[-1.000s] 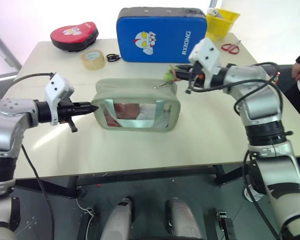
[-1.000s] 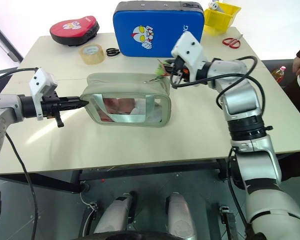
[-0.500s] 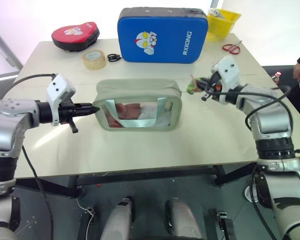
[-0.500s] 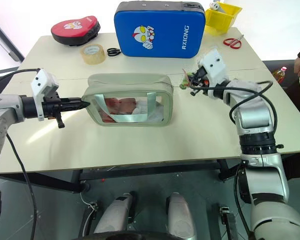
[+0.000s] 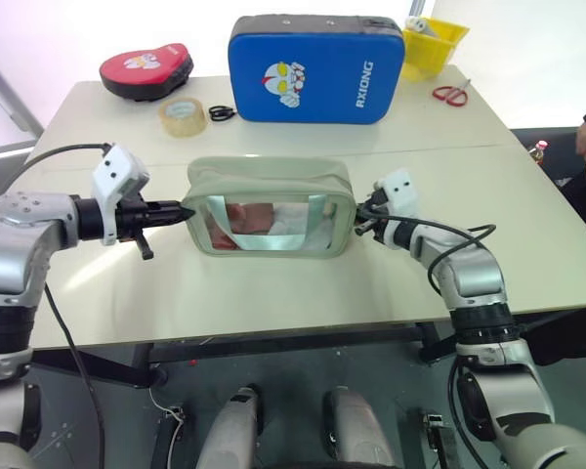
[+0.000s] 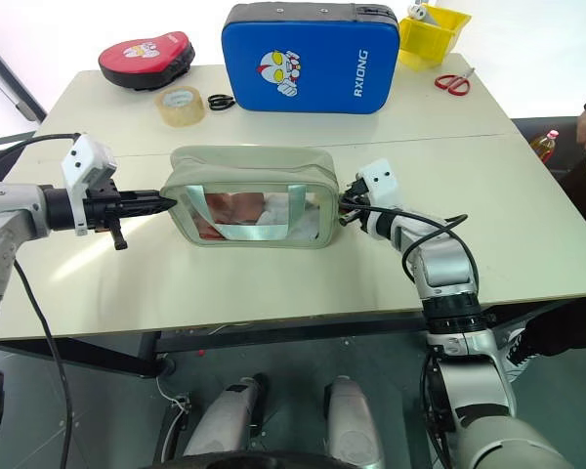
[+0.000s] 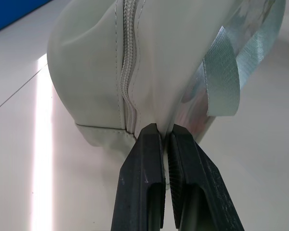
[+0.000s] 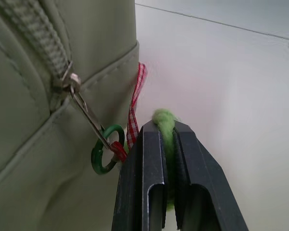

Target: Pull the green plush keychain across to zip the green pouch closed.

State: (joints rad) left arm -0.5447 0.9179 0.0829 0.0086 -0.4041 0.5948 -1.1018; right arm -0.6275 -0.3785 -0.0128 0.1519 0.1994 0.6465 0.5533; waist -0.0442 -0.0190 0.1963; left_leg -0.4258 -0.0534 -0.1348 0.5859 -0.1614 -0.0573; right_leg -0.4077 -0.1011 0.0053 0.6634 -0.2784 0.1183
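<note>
The left gripper (image 5: 181, 211) is pinching the left end of the green pouch (image 5: 269, 200), mid-frame on the table (image 5: 273, 293), apparently bracing it against the zipper's pull. At the pouch's right end, the right gripper (image 8: 166, 132) is clamping the green plush keychain (image 8: 164, 126), which is hanging off the zipper pull (image 8: 72, 86) near the seam's end, so the zip looks closed. A blue case (image 5: 317, 68), tape roll (image 5: 182, 115) and scissors (image 5: 451, 94) are sitting toward the top, blocking nothing.
</note>
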